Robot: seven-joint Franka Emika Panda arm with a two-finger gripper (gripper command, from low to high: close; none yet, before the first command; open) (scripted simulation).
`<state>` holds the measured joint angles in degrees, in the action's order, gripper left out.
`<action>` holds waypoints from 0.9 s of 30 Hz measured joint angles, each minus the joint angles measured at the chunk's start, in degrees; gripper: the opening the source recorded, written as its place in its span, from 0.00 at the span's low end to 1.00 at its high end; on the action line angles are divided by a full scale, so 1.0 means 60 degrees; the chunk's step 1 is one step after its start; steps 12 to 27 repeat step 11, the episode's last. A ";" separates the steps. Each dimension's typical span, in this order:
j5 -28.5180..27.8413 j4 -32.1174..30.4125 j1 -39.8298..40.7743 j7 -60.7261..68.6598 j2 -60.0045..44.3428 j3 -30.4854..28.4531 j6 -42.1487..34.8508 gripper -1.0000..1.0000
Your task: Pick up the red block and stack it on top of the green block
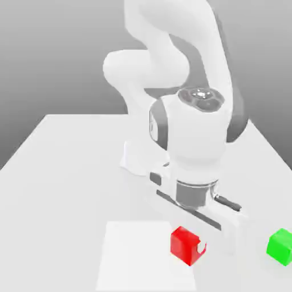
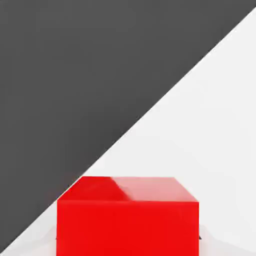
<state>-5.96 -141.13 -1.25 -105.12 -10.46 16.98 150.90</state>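
Hand view: red block [image 2: 127, 227] nearest, big and close, top face and one side face visible. Top looks plain, nothing stacked on it. Behind it, a pale surface and a dark area meet along a straight slanting edge.

Exterior view, 12 o'clock = far side of desk [image 1: 63, 188]: red block low in the scene, at about 5 o'clock from the arm's base [image 1: 137, 159], overlapping the right edge of the pale square [image 1: 137, 256] in this view. Gripper [image 1: 190, 244] is clenched on the red block, one pale fingertip [image 1: 201, 246] against its side. Can't tell if the block is clear of the desk or still touching. Green block [image 1: 280, 247] sits on the desk at 3 o'clock from the red one, well apart, nothing on top.

Step in hand, as I judge it: secure grasp, then lift. Keep the squeeze steady, go straight up first, no sideways drag along the desk. Rise well above green-block height before heading to 3 o'clock, else the red block or fingertips could knock the target. Faces look turned to the view; match them to the green block's before lowering. Centre, lower slowly to contact, release evenly, back off straight up. Stack not made yet.
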 joint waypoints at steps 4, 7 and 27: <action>-0.0370 0.0398 -0.1181 -0.0704 -0.0162 0.0861 -0.0284 0.00; -0.1350 0.0839 -0.2200 -0.1599 -0.1261 0.0748 0.0256 0.00; -0.1590 0.0893 -0.2399 -0.1784 -0.1556 0.0598 0.0471 1.00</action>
